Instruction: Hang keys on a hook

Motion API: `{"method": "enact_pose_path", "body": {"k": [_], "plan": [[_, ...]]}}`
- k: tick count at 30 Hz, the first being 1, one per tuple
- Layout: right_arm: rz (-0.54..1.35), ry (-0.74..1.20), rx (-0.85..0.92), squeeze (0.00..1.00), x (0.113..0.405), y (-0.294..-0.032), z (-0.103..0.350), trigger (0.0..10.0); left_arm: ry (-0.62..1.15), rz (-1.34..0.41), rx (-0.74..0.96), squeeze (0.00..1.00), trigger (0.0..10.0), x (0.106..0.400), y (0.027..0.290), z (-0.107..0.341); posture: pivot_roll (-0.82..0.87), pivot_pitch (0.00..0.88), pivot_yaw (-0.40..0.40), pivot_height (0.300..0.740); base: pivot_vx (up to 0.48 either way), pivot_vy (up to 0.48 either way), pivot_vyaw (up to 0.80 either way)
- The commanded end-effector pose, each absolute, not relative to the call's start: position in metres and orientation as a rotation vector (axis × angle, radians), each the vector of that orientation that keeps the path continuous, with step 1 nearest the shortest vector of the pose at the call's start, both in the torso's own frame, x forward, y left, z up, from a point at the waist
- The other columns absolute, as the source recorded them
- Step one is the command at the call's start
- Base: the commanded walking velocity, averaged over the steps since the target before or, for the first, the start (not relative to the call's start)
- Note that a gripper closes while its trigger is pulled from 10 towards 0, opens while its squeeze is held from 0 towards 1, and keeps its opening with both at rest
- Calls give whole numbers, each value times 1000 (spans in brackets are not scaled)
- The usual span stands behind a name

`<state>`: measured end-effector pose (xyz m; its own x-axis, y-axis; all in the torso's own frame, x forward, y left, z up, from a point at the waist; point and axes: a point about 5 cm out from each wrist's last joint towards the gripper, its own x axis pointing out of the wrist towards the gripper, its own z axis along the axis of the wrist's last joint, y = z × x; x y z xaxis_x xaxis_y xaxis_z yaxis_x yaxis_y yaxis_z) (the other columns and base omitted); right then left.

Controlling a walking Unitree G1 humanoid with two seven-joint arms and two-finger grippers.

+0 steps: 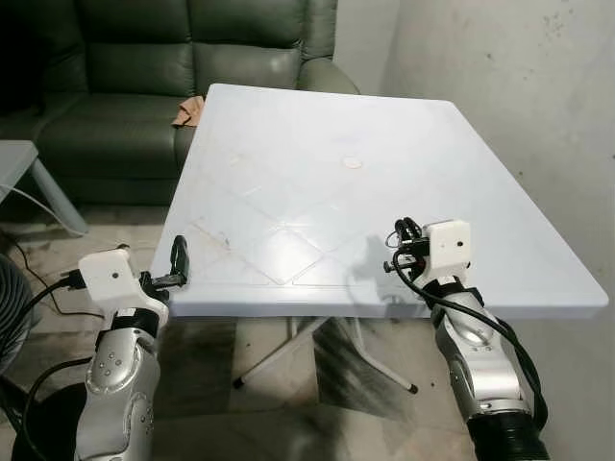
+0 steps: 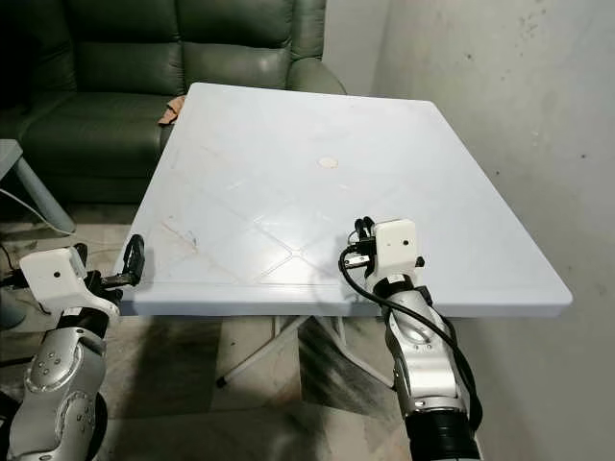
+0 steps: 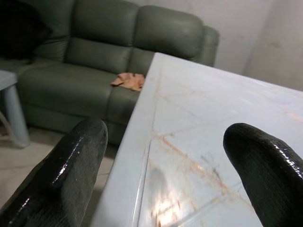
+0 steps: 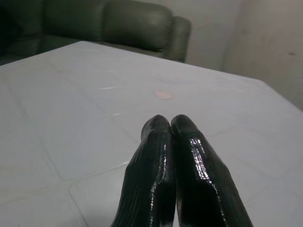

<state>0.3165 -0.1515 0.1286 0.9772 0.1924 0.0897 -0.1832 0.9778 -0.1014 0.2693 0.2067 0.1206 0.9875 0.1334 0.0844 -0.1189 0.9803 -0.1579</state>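
Observation:
A white plastic table (image 1: 317, 144) stands before me, bare apart from a small round mark (image 1: 353, 163) near its middle. At the table's near left corner, my left gripper (image 1: 179, 254) is open, and its two black fingers (image 3: 78, 156) stand wide apart in the left wrist view, framing the table's left edge. My right gripper (image 1: 404, 230) hovers over the table's near right part. It is shut, with both fingertips (image 4: 158, 124) pressed together and nothing between them.
A dark green sofa (image 1: 144, 58) stands behind the table, with an orange cloth (image 1: 187, 113) on its seat. A small grey table (image 1: 14, 158) is at the far left. A bare wall (image 1: 519, 86) runs along the right. Folding legs (image 1: 288, 351) show under the table.

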Motion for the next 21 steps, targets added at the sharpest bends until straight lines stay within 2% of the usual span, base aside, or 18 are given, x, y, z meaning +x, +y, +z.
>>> {"method": "enact_pose_path", "body": {"k": [1, 21], "plan": [[188, -105, -85, 0, 316, -151, 131, 10000, -98, 140, -141, 0, 10000, 268, 211, 123, -22, 0, -46, 740, 0, 0, -756], [173, -91, -84, 0, 313, -154, 130, 10000, -45, 171, -153, 0, 10000, 269, 208, 119, -31, 0, -46, 740, 0, 0, -756]]}}
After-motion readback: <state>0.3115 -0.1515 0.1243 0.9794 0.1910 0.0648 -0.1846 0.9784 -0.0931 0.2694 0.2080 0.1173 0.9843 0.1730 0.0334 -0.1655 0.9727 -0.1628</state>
